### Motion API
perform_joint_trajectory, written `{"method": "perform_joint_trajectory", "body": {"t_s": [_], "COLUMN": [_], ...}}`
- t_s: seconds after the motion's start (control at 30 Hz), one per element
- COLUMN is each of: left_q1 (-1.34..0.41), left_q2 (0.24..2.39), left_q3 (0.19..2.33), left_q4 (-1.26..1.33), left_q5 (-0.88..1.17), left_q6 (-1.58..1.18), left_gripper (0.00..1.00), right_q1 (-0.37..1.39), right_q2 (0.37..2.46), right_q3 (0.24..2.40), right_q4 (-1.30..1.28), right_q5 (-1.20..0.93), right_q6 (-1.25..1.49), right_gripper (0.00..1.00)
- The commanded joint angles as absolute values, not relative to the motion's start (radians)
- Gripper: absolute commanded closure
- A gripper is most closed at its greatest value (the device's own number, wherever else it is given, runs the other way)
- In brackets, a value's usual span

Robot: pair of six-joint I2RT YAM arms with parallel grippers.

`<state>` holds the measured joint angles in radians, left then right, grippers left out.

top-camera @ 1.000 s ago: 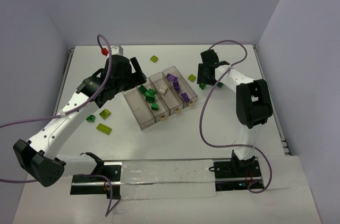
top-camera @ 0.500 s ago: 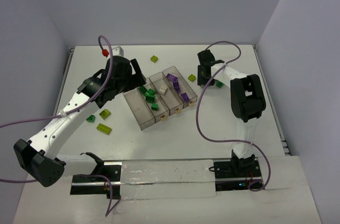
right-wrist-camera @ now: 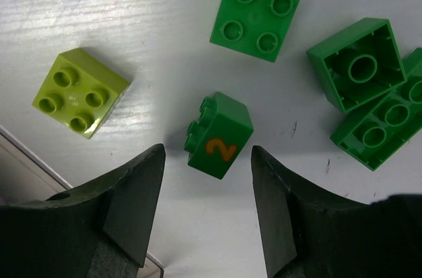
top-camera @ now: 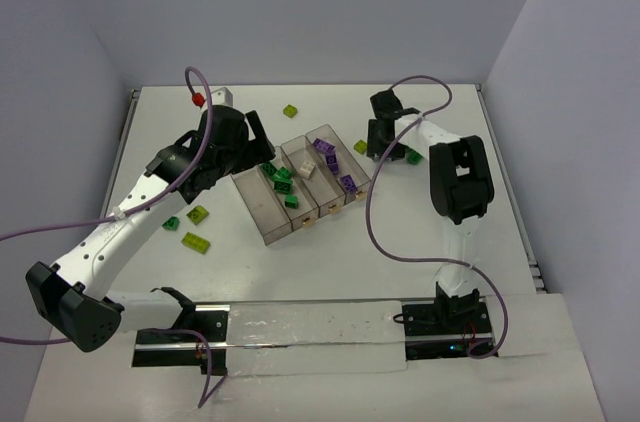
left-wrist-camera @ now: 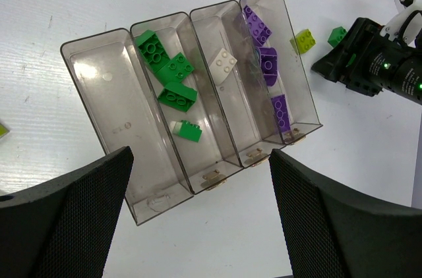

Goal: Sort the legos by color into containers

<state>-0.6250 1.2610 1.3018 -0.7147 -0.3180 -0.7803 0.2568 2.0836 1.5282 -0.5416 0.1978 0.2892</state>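
The right gripper [right-wrist-camera: 207,159], jaws apart astride the tipped green lego [right-wrist-camera: 219,134], should sink straight down, centre it, then close gently.

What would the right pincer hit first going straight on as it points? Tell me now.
Most likely the dark green brick marked 2, lying on its side between the open fingers of the right pincer. How far above it the pincer stands is unclear.

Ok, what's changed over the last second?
The right gripper edged left toward the tray; it hangs open around a dark green brick marked 2, gripping nothing. The left gripper, the tray and the sorted bricks stayed put.
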Motion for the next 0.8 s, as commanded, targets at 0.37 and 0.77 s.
{"method": "perform_joint_trajectory", "body": {"t_s": [0.37, 0.77], "left_q1": [-0.626, -0.626], "left_q2": [1.244, 1.239], "left_q3": [1.320, 1.318], "left_q4": [-0.714, -0.724], "left_q5": [-0.320, -0.334], "left_q6": [-0.752, -0.768], "left_gripper": [0.08, 0.08], "right_q1": [0.241, 0.278], "right_q2": [2.100, 1.719], "right_q3": [1.584, 1.312], "right_q4": [-0.572, -0.439], "right_q5": [0.246, 0.179], "right_q6": [0.391, 0.394], "right_gripper": [0.72, 0.86]}}
